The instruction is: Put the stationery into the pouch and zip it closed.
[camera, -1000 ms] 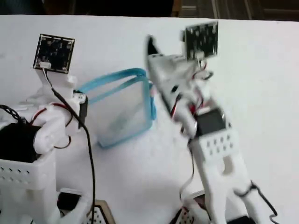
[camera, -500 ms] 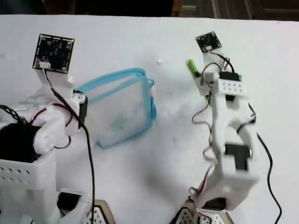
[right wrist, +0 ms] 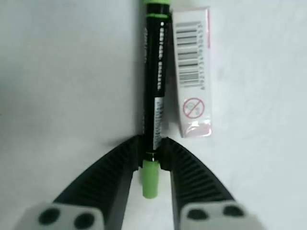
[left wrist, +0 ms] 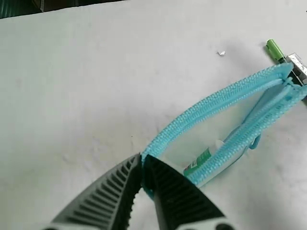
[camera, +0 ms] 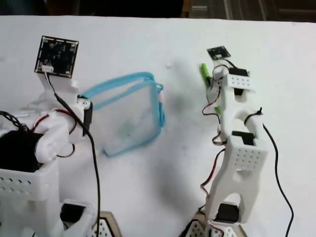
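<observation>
While left hand (left wrist: pixel 141 167) pinches pouch (left wrist: pixel 216 98), right hand (right wrist: pixel 151 148) grips pen (right wrist: pixel 156 96), white table (camera: pixel 123 44), dark room (camera: pixel 123 7) behind

I log a white table (camera: pixel 148 197). One small pale scrap (camera: pixel 168 65) lies on it, toward its far edge. A dark band (camera: pixel 123 7) runs beyond that edge.

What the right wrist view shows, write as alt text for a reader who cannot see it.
The right gripper is shut on a black marker with green ends, near one end. A small white and pink packet with a barcode lies right beside the marker on the white table.
</observation>
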### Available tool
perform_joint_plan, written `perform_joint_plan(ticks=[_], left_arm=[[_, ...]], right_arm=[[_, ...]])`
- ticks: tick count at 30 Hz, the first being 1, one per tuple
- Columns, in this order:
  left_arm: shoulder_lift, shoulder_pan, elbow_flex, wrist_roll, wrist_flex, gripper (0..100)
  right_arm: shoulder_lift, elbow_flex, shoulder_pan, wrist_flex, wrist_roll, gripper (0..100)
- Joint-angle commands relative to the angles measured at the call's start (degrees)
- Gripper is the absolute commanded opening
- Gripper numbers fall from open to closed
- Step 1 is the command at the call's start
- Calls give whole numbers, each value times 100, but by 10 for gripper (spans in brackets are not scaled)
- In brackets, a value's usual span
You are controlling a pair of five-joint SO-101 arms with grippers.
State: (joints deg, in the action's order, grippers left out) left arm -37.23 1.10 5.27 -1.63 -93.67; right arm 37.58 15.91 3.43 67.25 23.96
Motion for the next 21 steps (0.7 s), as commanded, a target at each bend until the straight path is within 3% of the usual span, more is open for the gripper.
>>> perform_joint_plan(ticks=[1, 7, 11, 14, 19, 21], left_arm=[[22, -40, 255, -53, -79, 22], [22, -40, 237, -53, -79, 22], [22, -40, 229, -53, -79, 22], [22, -40, 229, -53, -79, 22], [22, -40, 229, -53, -88, 22], [22, -40, 229, -53, -88, 22]], right_arm=[[-110, 18, -154, 892, -53, 13], [-1156, -176, -180, 2264, -185, 17], [-2396, -1468, -321, 2422, -167, 17], [-3530, -3138, -541, 1736, 44, 17], [-5376, -6066, -840, -356, 545, 29], [-5921, -6708, -945, -760, 492, 95]])
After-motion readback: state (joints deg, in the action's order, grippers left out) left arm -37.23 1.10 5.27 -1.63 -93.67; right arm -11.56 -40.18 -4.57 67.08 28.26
